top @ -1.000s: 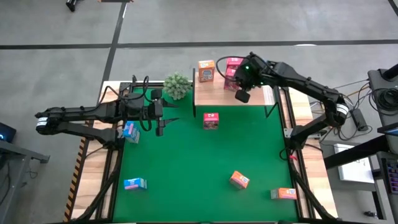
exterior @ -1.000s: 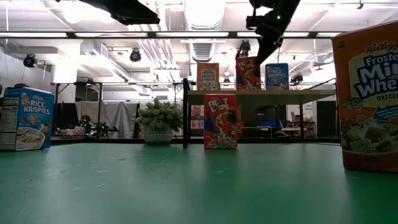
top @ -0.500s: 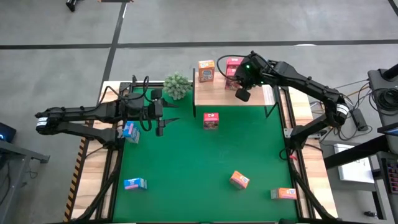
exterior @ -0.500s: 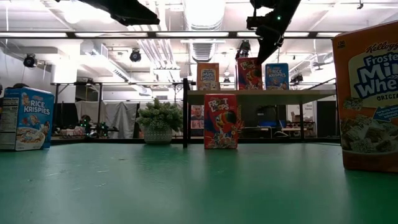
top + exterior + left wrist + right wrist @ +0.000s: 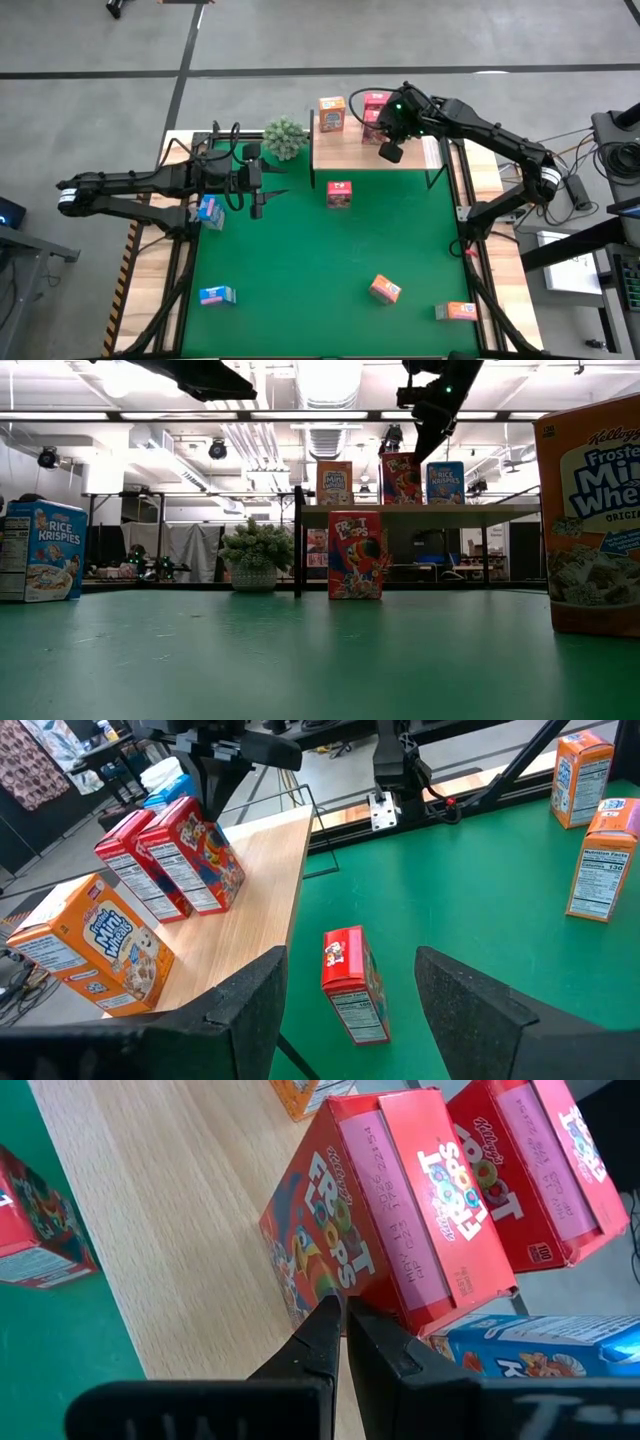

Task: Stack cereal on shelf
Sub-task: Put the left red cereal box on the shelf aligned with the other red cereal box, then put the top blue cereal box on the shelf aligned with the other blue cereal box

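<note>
The wooden shelf (image 5: 350,150) stands at the table's far edge. On it are an orange cereal box (image 5: 331,113), two red boxes (image 5: 400,1210) (image 5: 540,1170) and a blue one (image 5: 445,482). My right gripper (image 5: 343,1308) is shut, slanting down at the nearer red box, with its tips at that box's front face. My left gripper (image 5: 257,200) hangs open above the table's left side, with nothing between its fingers. A red box (image 5: 339,193) stands on the green table in front of the shelf, to the right of the left gripper. My right gripper's shut fingertips (image 5: 330,1315) stand at the front face (image 5: 305,1255) of the nearer red box on the shelf, slanting down from the table's right side. Whether they touch it, I cannot tell. The box stands upright on the board.
A small green plant (image 5: 285,137) stands left of the shelf. On the table are a blue box (image 5: 210,210) under the left arm, another blue box (image 5: 217,295) near the front left, and two orange boxes (image 5: 385,289) (image 5: 457,311) at the front right.
</note>
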{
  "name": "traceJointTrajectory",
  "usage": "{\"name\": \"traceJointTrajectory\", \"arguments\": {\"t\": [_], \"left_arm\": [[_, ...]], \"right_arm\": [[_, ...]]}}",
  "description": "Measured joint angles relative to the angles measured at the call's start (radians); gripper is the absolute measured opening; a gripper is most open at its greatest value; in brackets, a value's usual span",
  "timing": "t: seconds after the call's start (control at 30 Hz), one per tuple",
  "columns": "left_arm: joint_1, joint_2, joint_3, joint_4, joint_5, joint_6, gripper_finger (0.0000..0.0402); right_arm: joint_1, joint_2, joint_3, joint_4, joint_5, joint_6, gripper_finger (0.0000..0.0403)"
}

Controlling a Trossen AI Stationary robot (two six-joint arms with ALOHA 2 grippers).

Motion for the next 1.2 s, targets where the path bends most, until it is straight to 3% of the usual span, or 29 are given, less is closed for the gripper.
{"name": "traceJointTrajectory", "arguments": {"t": [0.83, 0.93, 1.03, 1.1, 1.2], "left_arm": [[0.0, 0.0, 0.0, 0.001, 0.0, 0.0, 0.0204], [0.0, 0.0, 0.0, -0.001, 0.0, -0.002, 0.0204], [0.0, -0.003, 0.013, -0.043, -0.011, -0.063, 0.0204], [-0.001, -0.001, 0.055, -0.124, -0.069, -0.157, 0.0204], [0.001, 0.027, 0.167, -0.367, -0.203, -0.368, 0.0204]], "right_arm": [[-0.001, 0.0, 0.0, 0.003, 0.023, -0.02, 0.0013], [0.005, -0.007, -0.001, 0.003, -0.053, 0.015, 0.0013], [0.024, -0.031, -0.014, 0.018, -0.256, 0.046, 0.0013], [0.054, -0.056, -0.049, 0.069, -0.327, 0.045, 0.0013], [0.11, -0.097, -0.129, 0.191, -0.334, 0.045, 0.0013]]}}
